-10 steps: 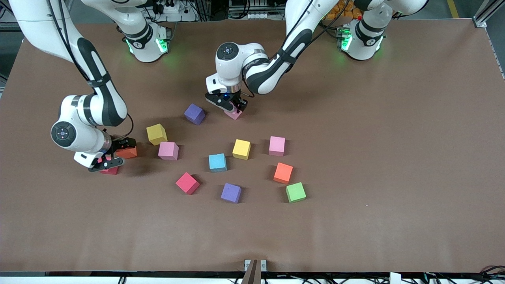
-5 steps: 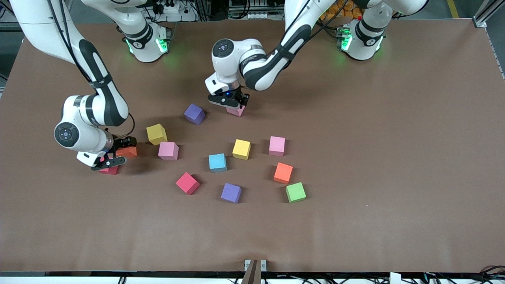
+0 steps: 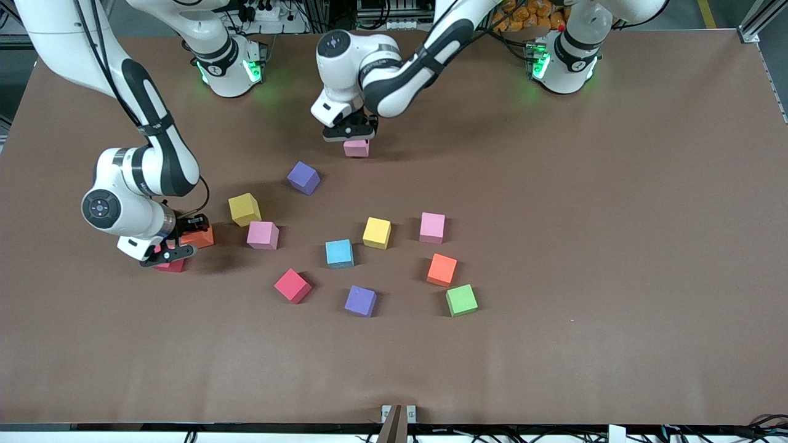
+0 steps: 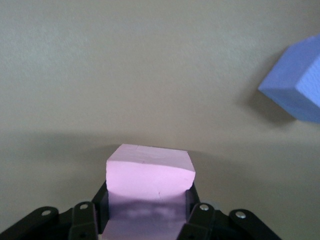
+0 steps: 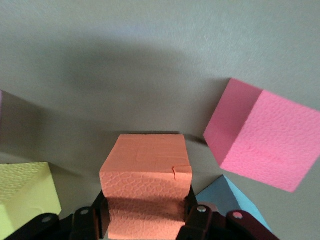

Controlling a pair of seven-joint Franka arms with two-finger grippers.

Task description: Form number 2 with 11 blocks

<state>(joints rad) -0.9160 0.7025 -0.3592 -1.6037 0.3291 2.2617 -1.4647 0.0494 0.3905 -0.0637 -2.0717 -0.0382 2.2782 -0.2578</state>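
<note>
The left end effector hangs over the brown worktop, clamped on a pink block; a purple block lies at its seven o'clock (front view). The right end effector grips an orange block

the left gripper, upper centre of the frame, is closed on a pink block and holds it above the brown table. at the left of the frame the right gripper sits low at an orange block and a red block. loose blocks scatter mid-frame: purple block, yellow block, light blue block, green block.
</note>
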